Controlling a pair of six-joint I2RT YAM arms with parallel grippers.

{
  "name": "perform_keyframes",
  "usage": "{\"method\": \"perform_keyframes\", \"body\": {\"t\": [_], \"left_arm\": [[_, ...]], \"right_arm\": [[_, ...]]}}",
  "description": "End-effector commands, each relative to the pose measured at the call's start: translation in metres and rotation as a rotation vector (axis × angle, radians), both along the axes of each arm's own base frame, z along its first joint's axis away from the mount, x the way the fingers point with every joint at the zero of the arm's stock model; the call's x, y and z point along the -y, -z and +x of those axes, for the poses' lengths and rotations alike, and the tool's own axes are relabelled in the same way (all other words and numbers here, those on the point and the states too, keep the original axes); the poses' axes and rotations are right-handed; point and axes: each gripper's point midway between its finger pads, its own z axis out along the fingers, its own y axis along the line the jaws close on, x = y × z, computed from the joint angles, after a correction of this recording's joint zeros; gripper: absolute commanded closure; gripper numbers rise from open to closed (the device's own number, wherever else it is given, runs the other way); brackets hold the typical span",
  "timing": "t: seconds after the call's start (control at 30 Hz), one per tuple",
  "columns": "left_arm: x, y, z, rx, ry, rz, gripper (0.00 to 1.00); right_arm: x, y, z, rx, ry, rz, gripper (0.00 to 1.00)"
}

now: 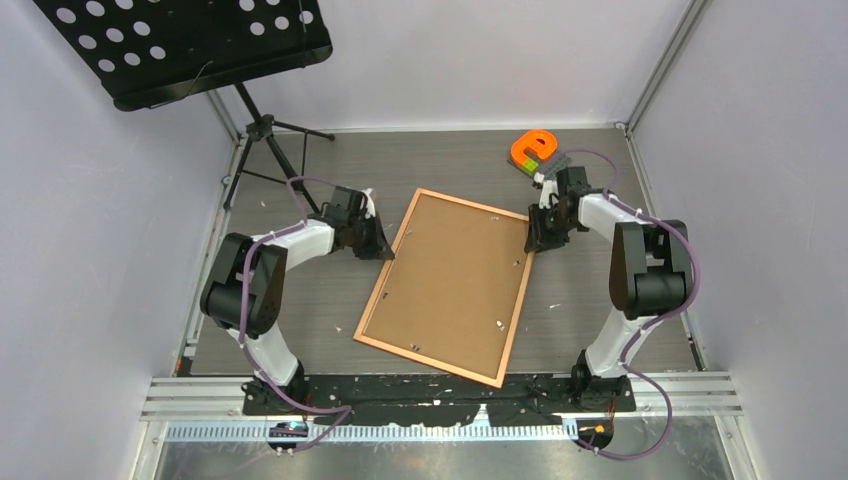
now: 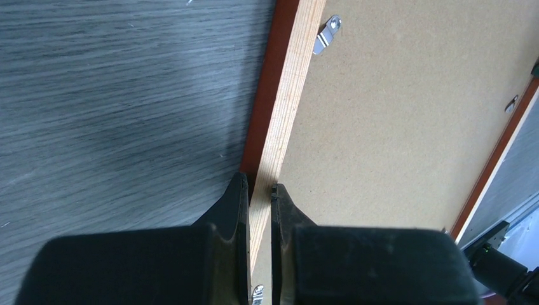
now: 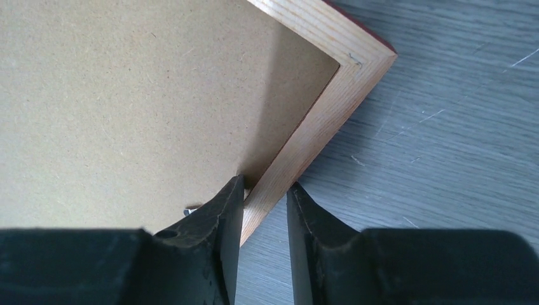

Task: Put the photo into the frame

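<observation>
frame point(image 1: 428, 361): laid flat and back side up on the tabletop point(image 1: 300, 310), turned at an angle, mid-tabletop between the two arms; thin orange-brown wood border seen on all four sides.
backing board point(image 1: 450, 285): plain brown, seated inside the border, opening filled edge to edge.
metal tab point(image 2: 327, 35): small and silver, fixed at the inner edge of the left rail, resting on the board; a few more small tabs are seen along the right and near rails in the top view.
left hand point(image 2: 259, 187): pressed together on the frame's left rail, near its middle; one finger on the outer red-brown side, the other on the board side, rail pinched between them.
right hand point(image 3: 266, 187): set astride the right rail just short of the far right corner; the inner finger is touching at the board side, while a sliver of gap is seen between the outer finger and the rail, so it is not clamped.
music stand point(image 1: 180, 45): black, perforated, at the far left.
orange-and-green item point(image 1: 532, 148): on the tabletop at the far right, just behind the right arm.
</observation>
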Motion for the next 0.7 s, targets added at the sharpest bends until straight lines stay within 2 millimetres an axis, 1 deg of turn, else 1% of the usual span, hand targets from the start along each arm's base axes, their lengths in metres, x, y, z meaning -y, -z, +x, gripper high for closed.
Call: {"method": "perform_keyframes", "body": {"t": [0.0,0.13,0.17,0.2,0.23,0.3,0.4,0.47,0.57,0.67], "left_arm": [[-0.009,0.030,-0.034,-0.152,0.004,0.031,1.00],[-0.003,0.031,-0.043,-0.182,0.047,-0.001,1.00],[-0.002,0.032,-0.046,-0.187,0.060,0.003,1.00],[-0.002,0.033,-0.048,-0.190,0.075,0.011,1.00],[-0.003,0.034,-0.050,-0.195,0.086,0.017,1.00],[-0.002,0.036,-0.054,-0.205,0.107,0.022,0.99],[-0.003,0.037,-0.058,-0.220,0.134,0.030,0.88],[-0.003,0.036,-0.057,-0.216,0.146,0.037,0.80],[-0.004,0.033,-0.051,-0.193,0.150,0.049,0.62],[-0.004,0.030,-0.043,-0.173,0.145,0.059,0.50]], "right_arm": [[-0.006,-0.014,0.027,0.062,-0.019,0.033,0.73],[-0.011,-0.019,0.043,0.078,-0.039,0.055,0.80],[-0.012,-0.015,0.044,0.069,-0.043,0.057,0.81],[-0.014,-0.020,0.050,0.082,-0.051,0.064,0.82],[-0.015,-0.017,0.052,0.076,-0.058,0.067,0.83],[-0.018,-0.021,0.062,0.092,-0.076,0.071,0.84],[-0.025,-0.020,0.065,0.093,-0.114,0.077,0.87],[-0.028,-0.019,0.066,0.091,-0.132,0.079,0.87],[-0.031,-0.017,0.065,0.088,-0.158,0.086,0.88],[-0.032,-0.017,0.062,0.085,-0.176,0.086,0.89]]}}
